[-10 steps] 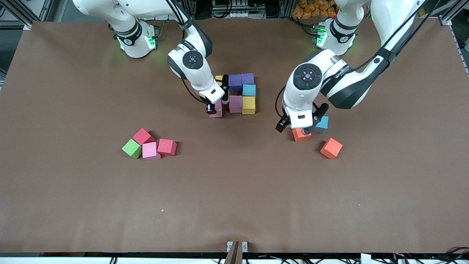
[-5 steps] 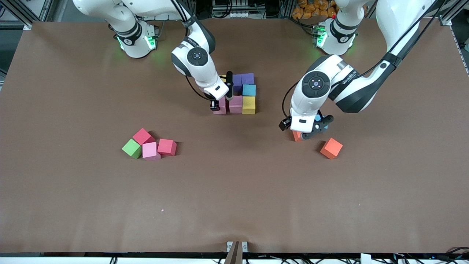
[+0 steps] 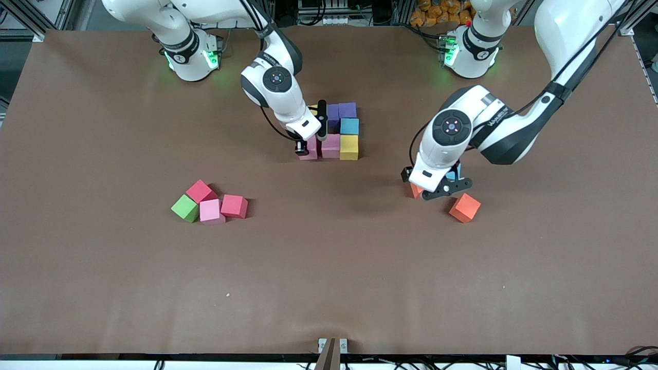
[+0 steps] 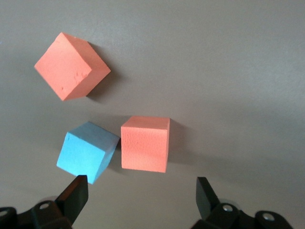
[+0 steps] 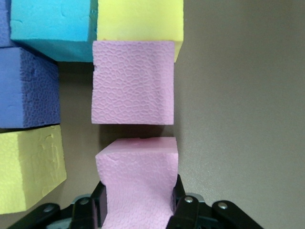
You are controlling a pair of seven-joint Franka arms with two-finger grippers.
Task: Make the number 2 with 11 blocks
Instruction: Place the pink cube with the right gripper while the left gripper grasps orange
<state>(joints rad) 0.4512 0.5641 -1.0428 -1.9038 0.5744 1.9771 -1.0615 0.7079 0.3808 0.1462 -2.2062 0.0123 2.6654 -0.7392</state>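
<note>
Right gripper (image 5: 138, 210) squeezing matte pink block (image 5: 137, 179), left gripper (image 4: 139, 195) wide open, empty.

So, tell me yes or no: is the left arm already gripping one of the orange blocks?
No. In the left wrist view the left gripper hangs with jaws wide apart above the nearer orange block, touching nothing.

pink block (image 5: 136, 183): matte foam, pebbled open-cell texture, squashed in at the grip | orange block (image 4: 145, 143): matte foam, fine grain | table (image 3: 329, 267): matte brown, smooth, paper-like | arm shells (image 3: 277, 85): glossy white plastic | fingers (image 4: 74, 195): matte black
</note>
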